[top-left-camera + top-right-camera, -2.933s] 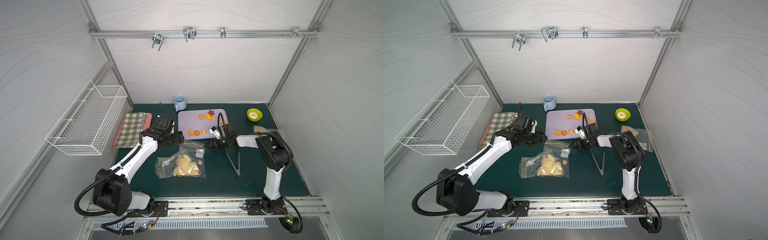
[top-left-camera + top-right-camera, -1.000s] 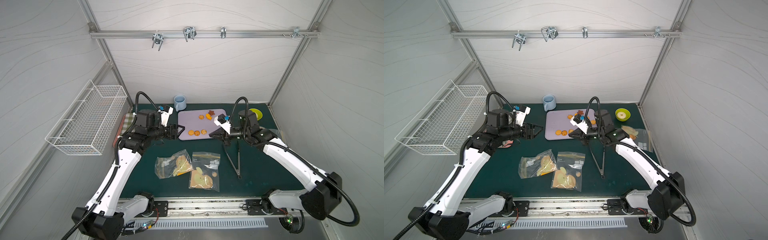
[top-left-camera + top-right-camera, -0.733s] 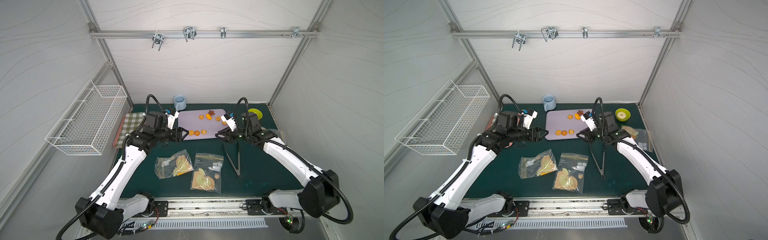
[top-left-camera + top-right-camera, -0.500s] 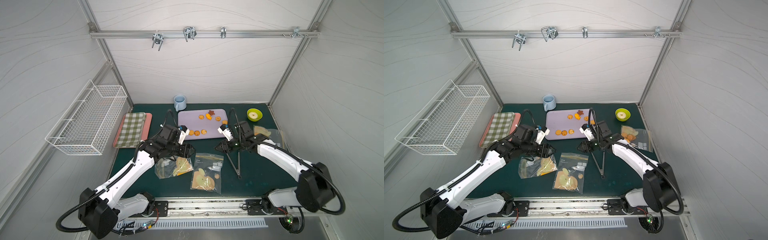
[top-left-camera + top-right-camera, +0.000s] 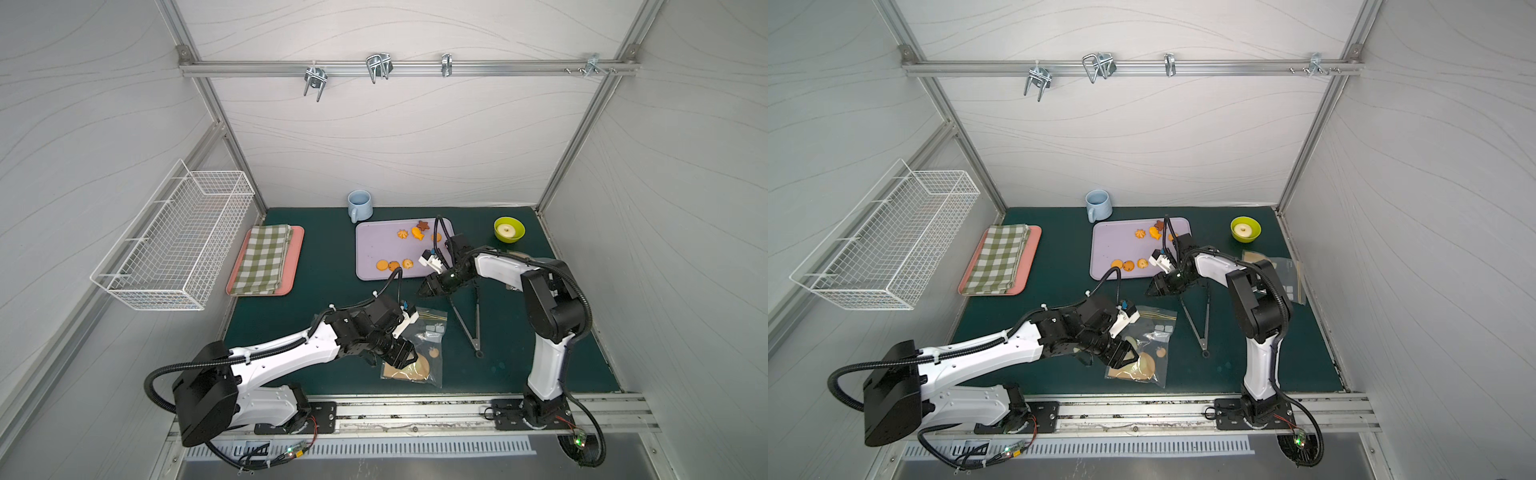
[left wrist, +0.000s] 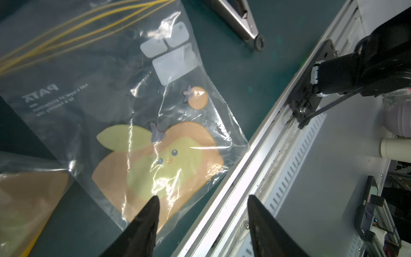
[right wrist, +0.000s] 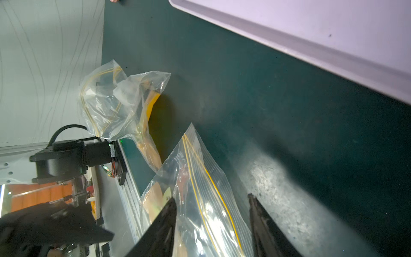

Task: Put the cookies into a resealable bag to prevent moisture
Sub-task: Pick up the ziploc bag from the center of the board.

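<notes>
On the lavender tray [image 5: 374, 245] at the back of the table [image 5: 316, 299], the cookies [image 5: 382, 264] lie in two loose groups. Three orange-golden pieces sit in a row by the near rim, and a flower, a fish, a round and one dark brown star [image 5: 423, 225] sit toward the far right corner. They are small, flat and matte against the tray's smooth plastic. All lie well apart from the resealable bag [image 5: 434, 345], which rests flat on the dark green table near the front rail [image 5: 415, 401]. The bag is clear, glossy, creased film with yellow zip lines, white label blocks and a printed fruit-shaped cartoon. The left tool [image 6: 202, 196] is poised at the bag's printed end, its black pointed jaws apart and empty; whether it touches the film I cannot tell. The right tool [image 7: 211, 197] hangs between tray and bag, jaws likewise parted, holding nothing.
</notes>
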### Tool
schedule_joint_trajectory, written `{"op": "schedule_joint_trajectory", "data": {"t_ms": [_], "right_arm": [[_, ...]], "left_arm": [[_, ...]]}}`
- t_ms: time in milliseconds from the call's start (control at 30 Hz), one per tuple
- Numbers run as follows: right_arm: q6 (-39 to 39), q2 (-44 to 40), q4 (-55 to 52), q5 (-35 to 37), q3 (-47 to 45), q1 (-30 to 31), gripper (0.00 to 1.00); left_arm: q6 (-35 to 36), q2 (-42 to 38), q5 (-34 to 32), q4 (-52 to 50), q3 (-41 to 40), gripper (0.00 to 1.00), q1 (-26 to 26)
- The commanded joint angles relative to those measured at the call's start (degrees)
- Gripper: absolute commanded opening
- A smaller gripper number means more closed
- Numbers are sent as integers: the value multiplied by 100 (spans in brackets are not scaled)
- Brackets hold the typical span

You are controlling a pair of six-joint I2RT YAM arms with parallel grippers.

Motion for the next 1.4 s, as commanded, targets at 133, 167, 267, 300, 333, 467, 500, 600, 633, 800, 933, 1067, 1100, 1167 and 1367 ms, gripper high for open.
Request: {"op": "schedule_joint_trajectory", "data": {"t_ms": [133,167,267,300,333,467,500,600,633,800,933,1067,1100,1167,1367], "right_arm": [[-523,326,-595,-515,163,-66,53],[-552,337,-642,-524,165,-66,53],[-659,300,-766,-581,107,-58,53],[-680,263,-788,-609,62,-61,52],[-734,234,-845,-620,32,-58,52],[-849,193,-1081,-511,-49,-67,52],[-843,187,-1090,-511,-67,-66,52],[-849,194,-1190,-590,-82,-62,52],[-1008,196,-1234,-595,-78,-55,52],[-1070,193,-1305,-543,-157,-49,48],[-1043,61,-1155,-684,-341,-47,40],[-1025,-12,-1042,-868,-454,-31,36],[-1017,-33,-1015,-934,-476,-13,36],[-1008,-49,-990,-1027,-495,11,36],[-982,-146,-916,-1179,-626,101,31]], "left_arm": [[-200,280,-129,554,-165,63,-65],[-199,353,-140,540,-150,63,-62],[-251,526,-177,540,-156,63,-64],[-275,561,-214,536,-162,63,-60],[-273,602,-252,499,-165,63,-66],[-295,749,-267,499,-160,63,-67],[-303,764,-265,508,-174,63,-64],[-304,848,-292,480,-159,63,-62],[-312,878,-308,476,-154,63,-60],[-330,936,-340,480,-174,63,-62],[-356,985,-349,486,-167,63,-59],[-374,1060,-324,517,-162,63,-59],[-374,1078,-327,530,-165,63,-58],[-391,1124,-321,545,-160,63,-59],[-410,1353,-350,481,-113,62,-58]]}}
